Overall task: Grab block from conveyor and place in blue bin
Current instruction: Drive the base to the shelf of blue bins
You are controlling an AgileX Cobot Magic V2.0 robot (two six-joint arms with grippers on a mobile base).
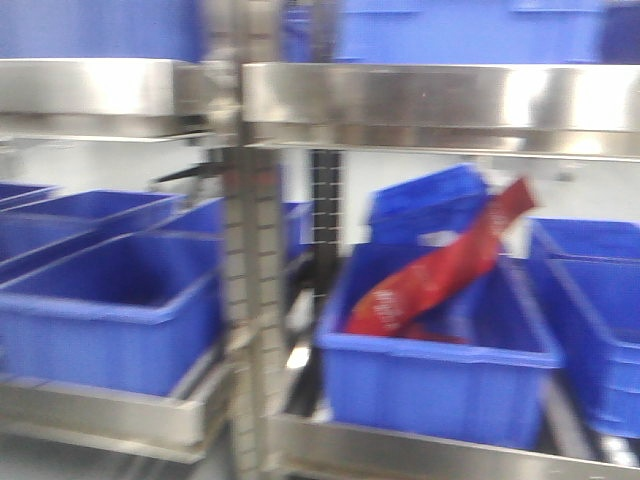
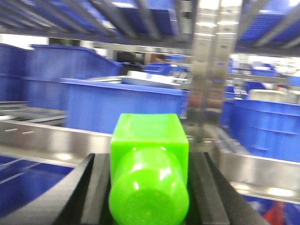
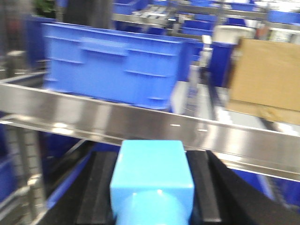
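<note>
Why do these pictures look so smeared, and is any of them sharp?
Front-facing view: everything is motion-blurred, the blue bin and red packet alike, with glare on the steel shelf rail. Left wrist view: the green block is sharpest, background soft. Right wrist view: the light blue block is slightly soft, everything behind smeared.

The front camera faces the steel rack (image 1: 250, 300) closely, at bin height. Wrist cameras look along the left claw (image 2: 149, 158) and right claw (image 3: 153, 159) toward that rack's rails.
</note>
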